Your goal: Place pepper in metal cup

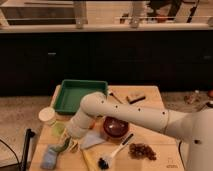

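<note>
The metal cup (47,116) stands upright near the left edge of the wooden table (150,102). A small curved green pepper (63,145) shows at the front left, just below the end of my white arm. My gripper (70,140) is well above the table at that spot, right by the pepper and a hand's width in front and to the right of the cup. The arm hides most of the gripper, so I cannot tell whether it holds the pepper.
A green tray (80,95) sits at the back left. A dark red bowl (116,127) is mid-table, with a light green cup (58,129) beside the metal cup. A blue cloth (50,156), a black-headed brush (112,152) and a brown pile (142,150) lie along the front.
</note>
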Tool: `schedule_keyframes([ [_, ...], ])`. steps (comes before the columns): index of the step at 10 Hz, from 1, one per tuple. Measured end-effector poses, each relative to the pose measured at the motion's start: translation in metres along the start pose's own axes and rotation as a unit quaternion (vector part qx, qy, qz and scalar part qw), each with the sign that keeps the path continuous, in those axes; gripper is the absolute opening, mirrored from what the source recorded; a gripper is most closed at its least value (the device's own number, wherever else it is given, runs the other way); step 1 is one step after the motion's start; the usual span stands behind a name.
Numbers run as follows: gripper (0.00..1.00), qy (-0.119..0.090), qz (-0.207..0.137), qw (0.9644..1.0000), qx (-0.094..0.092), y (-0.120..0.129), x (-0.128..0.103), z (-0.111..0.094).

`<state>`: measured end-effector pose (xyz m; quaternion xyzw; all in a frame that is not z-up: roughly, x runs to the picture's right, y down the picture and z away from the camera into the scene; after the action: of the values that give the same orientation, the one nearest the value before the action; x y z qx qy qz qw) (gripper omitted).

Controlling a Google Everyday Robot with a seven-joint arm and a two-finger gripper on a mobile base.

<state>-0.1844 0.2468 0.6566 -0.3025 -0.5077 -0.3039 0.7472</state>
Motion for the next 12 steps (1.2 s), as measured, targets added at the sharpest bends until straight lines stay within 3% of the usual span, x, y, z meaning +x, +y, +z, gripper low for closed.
schedule_keyframes([
  [2,0.01,-0.018,0.004,0.9998,0.005,0.001,0.001,0.0],
  [4,0.02,-0.022,0.007,0.9997,0.003,0.001,0.001,0.001],
  [9,0.47,-0.019,0.029,0.9992,0.017,0.008,0.004,-0.01],
  [12,0.77,-0.031,0.031,0.9985,0.032,0.006,0.007,-0.012],
])
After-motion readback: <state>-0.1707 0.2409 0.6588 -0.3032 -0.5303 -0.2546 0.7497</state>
